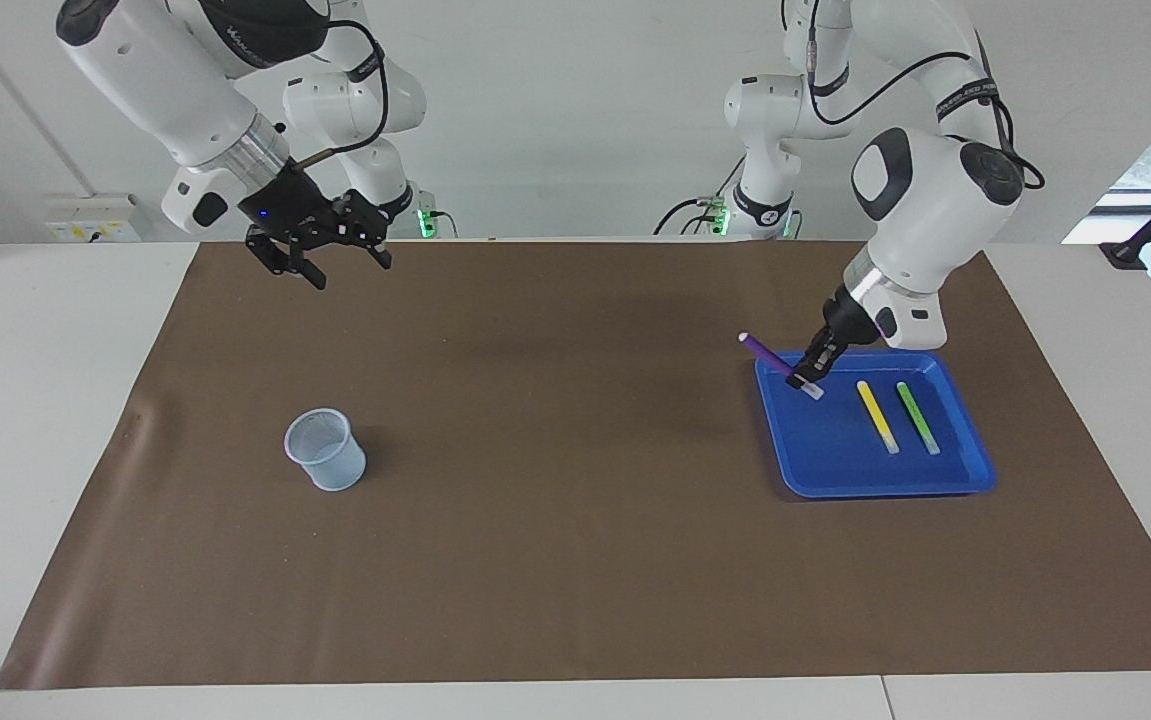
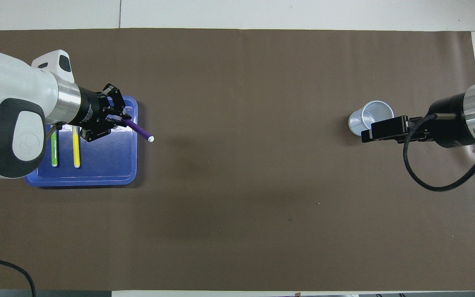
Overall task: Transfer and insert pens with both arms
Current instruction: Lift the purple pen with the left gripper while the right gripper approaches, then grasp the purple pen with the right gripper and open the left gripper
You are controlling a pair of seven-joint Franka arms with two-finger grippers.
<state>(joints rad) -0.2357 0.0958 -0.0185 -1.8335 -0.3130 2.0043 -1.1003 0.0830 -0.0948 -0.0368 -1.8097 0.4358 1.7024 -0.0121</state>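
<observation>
Worktop [image 1: 575, 600]: covered by a brown sheet [image 1: 575, 520] that carries a tray and a cup.
Left arm [image 1: 925, 200]: raised above the tray corner at its own end of the worktop.
Right arm [image 1: 175, 80]: raised above the sheet at its own end.
Tray [image 1: 835, 470]: blue, flat on the sheet at the left arm's end; 2 pens lie in it.
Cup [image 1: 326, 450]: pale mesh, upright on the sheet toward the right arm's end, well apart from the tray.
Right pincer [image 1: 320, 262]: in the air over the sheet, fingers spread, nothing in them.
Left pincer [image 1: 811, 372]: over the tray's corner, clenched on the purple pen near its whitish end.
Purple pen [image 1: 770, 355]: lifted and tilted, its free tip out past the tray's rim.
Yellow pen [image 1: 877, 416]: flat in the tray.
Green pen [image 1: 917, 417]: flat just beside the yellow, parallel to it.
</observation>
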